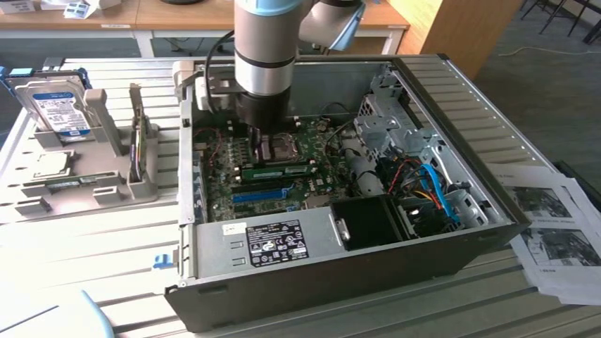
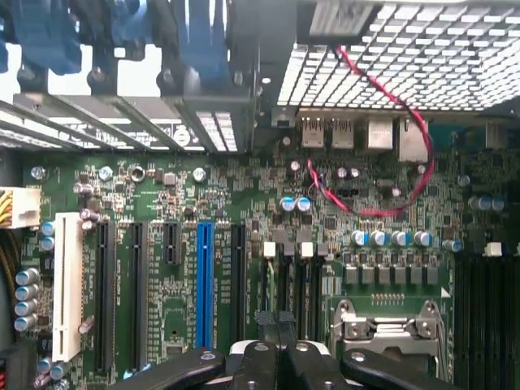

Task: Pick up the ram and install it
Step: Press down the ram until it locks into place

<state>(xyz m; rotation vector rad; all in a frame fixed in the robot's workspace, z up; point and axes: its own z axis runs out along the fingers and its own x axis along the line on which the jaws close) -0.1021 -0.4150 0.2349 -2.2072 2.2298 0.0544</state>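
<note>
Ram (image 1: 277, 171), a green stick with dark chips, lies lengthwise on the motherboard (image 2: 162, 195) inside the open computer case (image 1: 488, 134). It sits between the CPU socket (image 1: 279, 148) and the long blue slot (image 1: 258, 195). Whether it is fully seated cannot be told.

The case rests on its side on the slatted tabletop (image 1: 84, 246) with its side panel off. The robot arm (image 1: 267, 49) comes straight down into it from above. At the exterior view's left, a gray holder (image 1: 103, 190) stands beside the case and carries a hard drive (image 1: 58, 105) upright. Printed papers (image 1: 554, 232) lie at the exterior view's right.

Inside the case, the power supply (image 1: 272, 243) and a flat black box (image 1: 376, 222) crowd the near edge. A metal drive cage (image 1: 385, 120) and a bundle of blue cables (image 1: 437, 190) fill the exterior view's right side. A red cable (image 2: 406, 162) loops over the board near the rear ports.

The gripper (image 2: 276, 361) hangs low over the board next to the CPU socket. Its black fingers (image 2: 258, 366) are drawn together, with nothing plainly between them. The ram lies just beside the gripper, toward the blue slot, not touching it.
</note>
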